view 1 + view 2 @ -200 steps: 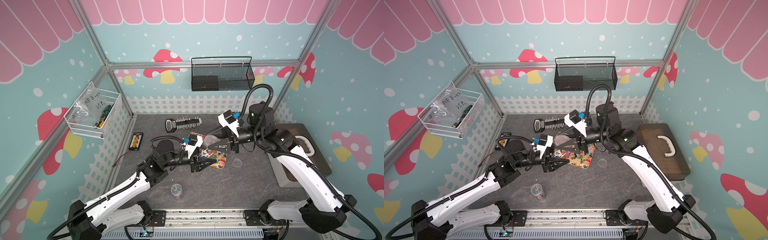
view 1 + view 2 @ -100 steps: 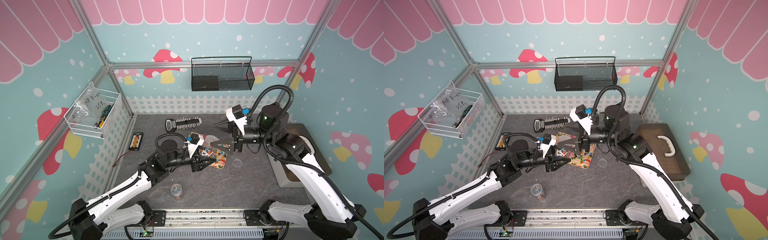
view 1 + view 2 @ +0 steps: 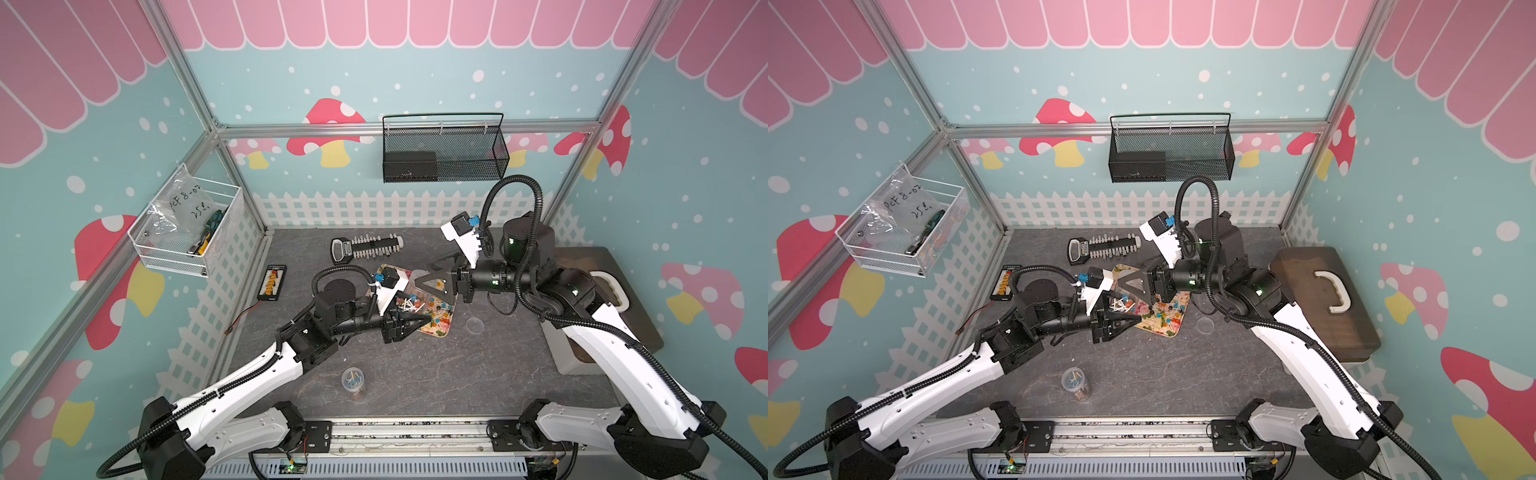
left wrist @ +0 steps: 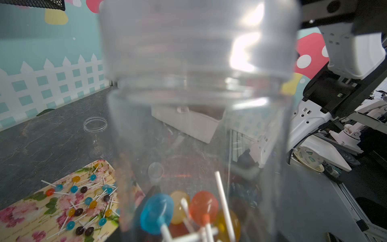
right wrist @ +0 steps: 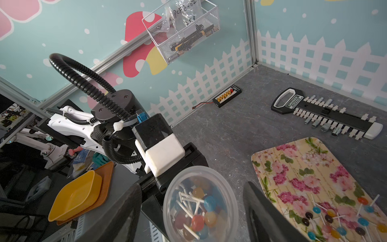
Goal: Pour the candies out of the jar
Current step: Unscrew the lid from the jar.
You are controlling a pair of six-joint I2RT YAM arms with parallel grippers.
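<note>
A clear plastic jar [image 5: 200,204] is held roughly upright over the near end of a floral tray [image 3: 442,328], with my left gripper [image 3: 409,323] shut on it. Its fingers are hidden behind the jar [image 4: 196,117] in the left wrist view. Several candies [image 4: 180,209] with blue, orange and yellow heads on white sticks lie in the jar's bottom. More candies [image 5: 335,220] lie scattered on the tray [image 5: 293,167]. My right gripper [image 5: 191,185] is open; its dark fingers [image 5: 261,209] stand on either side of the jar's mouth without touching it.
A clear lid [image 3: 474,325] lies right of the tray. A second small clear jar [image 3: 352,379] stands near the front edge. A black socket rail [image 3: 365,249] and a small black board [image 3: 272,282] lie at the back left. A brown case [image 3: 1325,299] fills the right side.
The right arm swung out to the right and has come back to the jar's mouth, its jaws still apart. The left gripper has edged slightly right with the jar.
</note>
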